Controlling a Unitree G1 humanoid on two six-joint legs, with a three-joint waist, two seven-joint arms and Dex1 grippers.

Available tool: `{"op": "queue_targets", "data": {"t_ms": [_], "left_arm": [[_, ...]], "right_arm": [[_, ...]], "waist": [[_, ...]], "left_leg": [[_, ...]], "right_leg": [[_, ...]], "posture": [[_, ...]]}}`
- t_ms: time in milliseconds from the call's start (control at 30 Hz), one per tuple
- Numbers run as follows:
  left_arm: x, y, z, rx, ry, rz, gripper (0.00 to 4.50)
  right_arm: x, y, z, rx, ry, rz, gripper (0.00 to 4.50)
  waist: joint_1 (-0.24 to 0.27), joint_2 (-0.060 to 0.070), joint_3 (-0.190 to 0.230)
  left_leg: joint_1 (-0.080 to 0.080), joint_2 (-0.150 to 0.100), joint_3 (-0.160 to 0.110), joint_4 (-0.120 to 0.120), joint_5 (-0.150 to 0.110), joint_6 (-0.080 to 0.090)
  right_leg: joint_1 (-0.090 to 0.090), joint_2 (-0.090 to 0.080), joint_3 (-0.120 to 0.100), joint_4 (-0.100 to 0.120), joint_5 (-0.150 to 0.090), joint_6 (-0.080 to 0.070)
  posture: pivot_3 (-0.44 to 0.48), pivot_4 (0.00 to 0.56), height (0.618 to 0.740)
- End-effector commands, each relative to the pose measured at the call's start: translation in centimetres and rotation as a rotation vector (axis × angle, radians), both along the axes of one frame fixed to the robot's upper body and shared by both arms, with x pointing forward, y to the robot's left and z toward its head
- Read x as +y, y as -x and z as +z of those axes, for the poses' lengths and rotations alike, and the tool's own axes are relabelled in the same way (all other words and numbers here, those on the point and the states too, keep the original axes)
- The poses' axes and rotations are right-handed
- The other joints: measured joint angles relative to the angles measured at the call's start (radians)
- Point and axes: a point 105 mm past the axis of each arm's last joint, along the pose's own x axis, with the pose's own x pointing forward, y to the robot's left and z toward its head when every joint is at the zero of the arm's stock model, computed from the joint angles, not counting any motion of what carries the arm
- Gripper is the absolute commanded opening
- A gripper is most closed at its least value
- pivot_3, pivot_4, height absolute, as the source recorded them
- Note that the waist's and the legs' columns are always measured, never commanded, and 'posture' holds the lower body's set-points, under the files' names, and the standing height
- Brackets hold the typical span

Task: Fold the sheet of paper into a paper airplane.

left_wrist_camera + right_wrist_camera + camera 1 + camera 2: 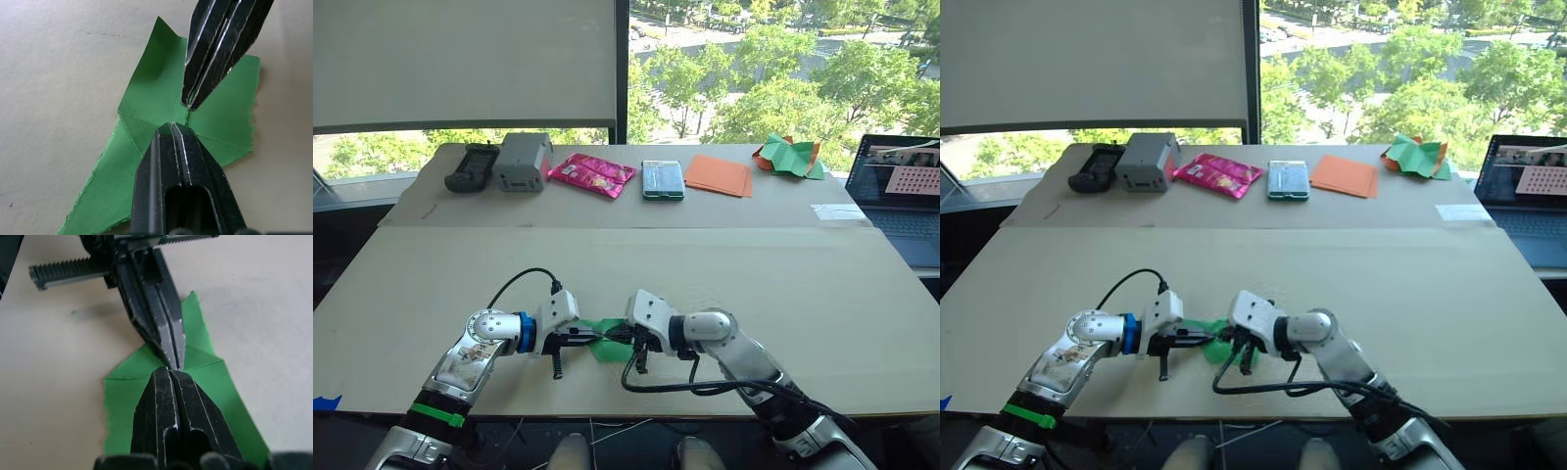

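Observation:
The sheet of paper (606,348), bright green, lies near the table's front edge, between my two grippers. It is folded into a rough point, with flat flaps on either side of a raised centre ridge (151,93). My left gripper (172,127) comes in from the left and is shut on one end of that ridge. From the right, my right gripper (169,370) is shut right beside the left one's tip. The two tips nearly touch over the paper's middle (612,336). The paper under the fingers is hidden.
The far table (773,211) carries a black device (472,166), a grey box (522,161), a pink packet (592,174), a small green pack (663,180), flat orange sheets (719,174) and a crumpled green-and-orange bundle (790,157). A laptop (904,196) stands at the right. Bare tabletop surrounds the grippers.

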Motion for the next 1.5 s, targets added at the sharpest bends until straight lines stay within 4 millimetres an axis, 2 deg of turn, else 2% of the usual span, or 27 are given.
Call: {"op": "queue_targets", "data": {"t_ms": [33, 167, 600, 1167, 1500], "left_arm": [[0.5, 0.6, -1.4, 0.048, -0.052, 0.009, 0.0], [0.5, 0.6, -1.4, 0.045, -0.055, 0.01, 0.0], [0.8, -0.2, -1.5, 0.035, -0.069, 0.04, 0.0], [1.6, -0.3, -2.7, 0.029, -0.123, 0.052, 0.0], [1.6, -0.3, -3.0, 0.032, -0.126, 0.046, 0.0]], "right_arm": [[0.1, -0.4, 0.8, -0.034, -0.003, -0.002, 0.02], [-0.5, -0.4, -1.1, -0.024, 0.084, -0.013, 0.02], [-2.5, 0.3, -5.2, 0.087, 0.252, -0.043, 0.02], [-5.8, 1.2, -5.4, 0.154, 0.285, -0.15, 0.02], [-8.7, 1.3, -5.9, 0.223, 0.297, -0.255, 0.02]], "waist": [[0.0, 0.0, 0.0], [0.0, 0.0, 0.0], [0.001, 0.002, -0.004], [0.007, 0.003, -0.011], [0.008, 0.003, -0.011]], "left_leg": [[0.0, 0.0, 0.0, 0.0, 0.0, 0.0], [0.0, 0.0, 0.0, 0.0, 0.0, 0.0], [0.0, 0.0, 0.0, 0.0, 0.0, 0.0], [0.0, 0.0, 0.0, 0.0, -0.001, -0.001], [0.0, 0.0, 0.0, 0.001, -0.001, -0.002]], "right_leg": [[0.0, 0.0, 0.0, 0.0, 0.0, 0.0], [-0.001, 0.0, 0.0, 0.0, 0.0, 0.0], [-0.001, 0.0, 0.0, 0.0, 0.0, 0.0], [0.0, -0.001, 0.0, -0.002, -0.001, -0.001], [0.0, -0.002, 0.0, -0.004, -0.001, -0.001]], "posture": [[0.0, 0.15, 0.706], [0.0, 0.15, 0.706], [0.0, 0.15, 0.706], [0.0, 0.15, 0.706], [0.0, 0.15, 0.706]]}}
